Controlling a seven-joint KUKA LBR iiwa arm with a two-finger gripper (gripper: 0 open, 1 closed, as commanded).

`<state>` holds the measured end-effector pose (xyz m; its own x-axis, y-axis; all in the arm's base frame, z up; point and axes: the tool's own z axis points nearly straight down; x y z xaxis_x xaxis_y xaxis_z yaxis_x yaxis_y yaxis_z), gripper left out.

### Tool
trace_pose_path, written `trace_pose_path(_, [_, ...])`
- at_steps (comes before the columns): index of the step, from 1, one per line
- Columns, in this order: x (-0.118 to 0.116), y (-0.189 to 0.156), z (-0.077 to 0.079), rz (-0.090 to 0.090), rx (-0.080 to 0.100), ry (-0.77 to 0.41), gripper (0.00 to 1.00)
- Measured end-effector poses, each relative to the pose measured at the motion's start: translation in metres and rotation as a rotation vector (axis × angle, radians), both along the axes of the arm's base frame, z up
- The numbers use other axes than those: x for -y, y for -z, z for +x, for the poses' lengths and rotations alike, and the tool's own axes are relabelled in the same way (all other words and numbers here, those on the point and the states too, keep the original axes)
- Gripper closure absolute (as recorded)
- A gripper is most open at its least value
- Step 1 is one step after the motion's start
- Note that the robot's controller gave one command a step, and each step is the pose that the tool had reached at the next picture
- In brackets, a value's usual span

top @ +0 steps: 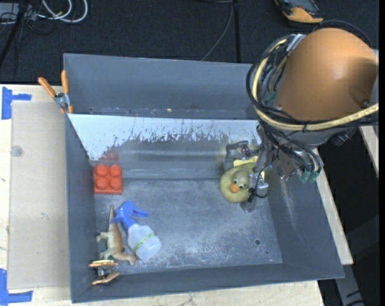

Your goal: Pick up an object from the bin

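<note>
You see the grey metal bin (180, 101) with the arm's orange dome cover (323, 72) at its right side. The end effector (252, 193) sits low against a round yellow rubber duck (232, 185) at the right of the bin floor, about midway between the near and far walls. You cannot tell whether it is open or closed. A red plastic building block (108, 178) lies well apart at left.

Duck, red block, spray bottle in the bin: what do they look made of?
Duck: probably soft rubber or vinyl, going by its smooth, rounded yellow skin with a dull sheen.
Red block: hard moulded plastic, with crisp edges and round studs on top.
Spray bottle: thin, cloudy see-through plastic body and an opaque blue plastic head.
</note>
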<state>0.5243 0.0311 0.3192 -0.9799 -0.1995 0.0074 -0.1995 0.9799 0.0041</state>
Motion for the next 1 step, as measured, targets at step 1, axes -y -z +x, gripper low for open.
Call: trace_pose_path(1, [0.0,0.002,-0.0004,0.0,-0.004,0.0,1.0])
